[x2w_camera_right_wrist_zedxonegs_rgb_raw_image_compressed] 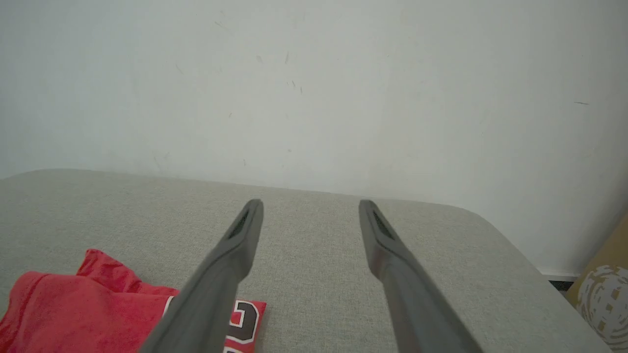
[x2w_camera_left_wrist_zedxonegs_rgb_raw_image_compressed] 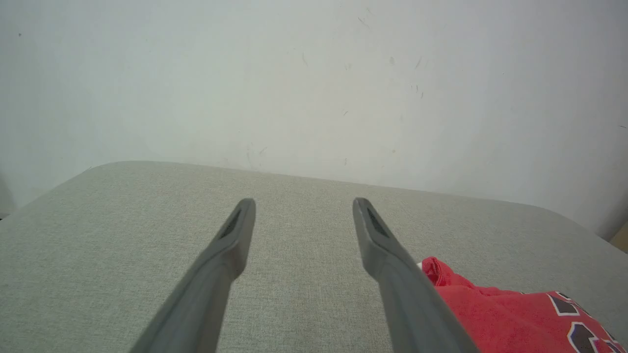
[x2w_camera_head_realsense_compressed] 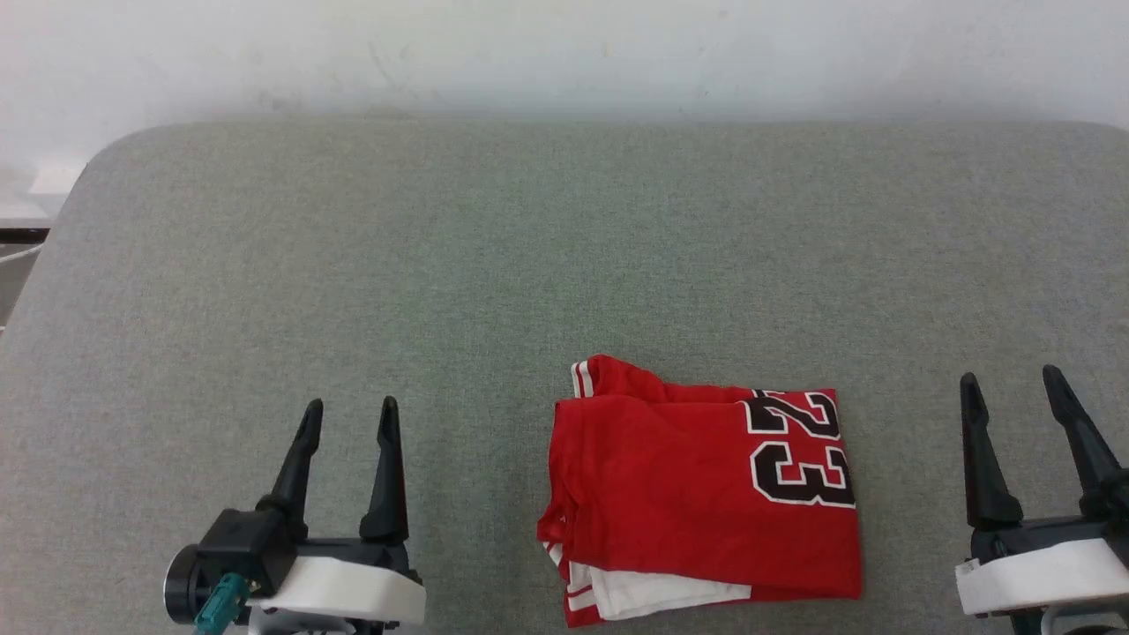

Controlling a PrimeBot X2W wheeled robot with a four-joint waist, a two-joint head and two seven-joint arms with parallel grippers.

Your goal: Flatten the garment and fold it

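Left claw (x2w_camera_head_realsense_compressed: 351, 403), right claw (x2w_camera_head_realsense_compressed: 1010, 373) gape empty; folded garment (x2w_camera_head_realsense_compressed: 706, 494) between, long axis seemingly left-to-right.

Garment (x2w_camera_head_realsense_compressed: 697, 494): red, lay folded in a rough rectangle between both grippers, touching neither; its "23" edge faced the right gripper.
Left gripper (x2w_camera_head_realsense_compressed: 351, 407): fingers spread, empty, over bare bench (x2w_camera_head_realsense_compressed: 441, 265).
Right gripper (x2w_camera_head_realsense_compressed: 1012, 375): fingers spread, empty, near the garment's numbered edge.
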